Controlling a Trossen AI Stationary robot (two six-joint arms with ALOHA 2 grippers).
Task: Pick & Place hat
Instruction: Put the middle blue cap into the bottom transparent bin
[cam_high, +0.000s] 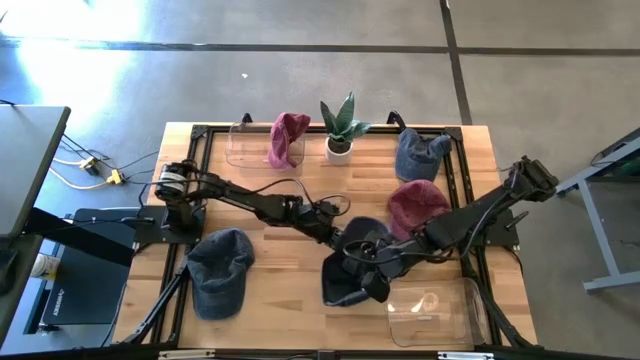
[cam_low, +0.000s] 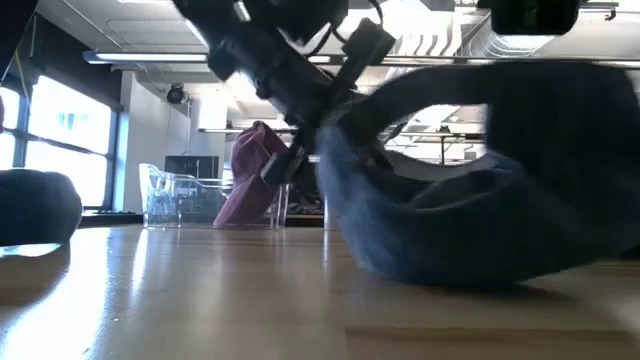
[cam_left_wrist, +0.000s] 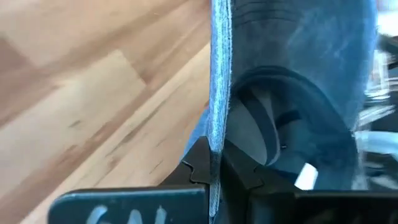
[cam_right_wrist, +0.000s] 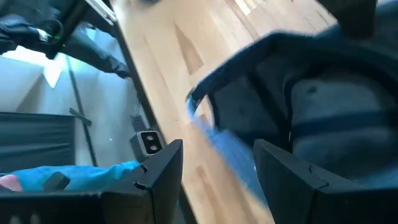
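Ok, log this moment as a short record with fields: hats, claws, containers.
held hat: dark cap, centre front of table
left claw: shut on the cap's edge
right claw: open, at the cap
other hats: grey cap front left; maroon cap right
containers: clear bin front right, clear bin back left
plant: back centre

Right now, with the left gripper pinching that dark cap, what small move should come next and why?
Probably close the right gripper: its fingers are open around the dark cap's edge, while the left gripper is already shut on the rim.
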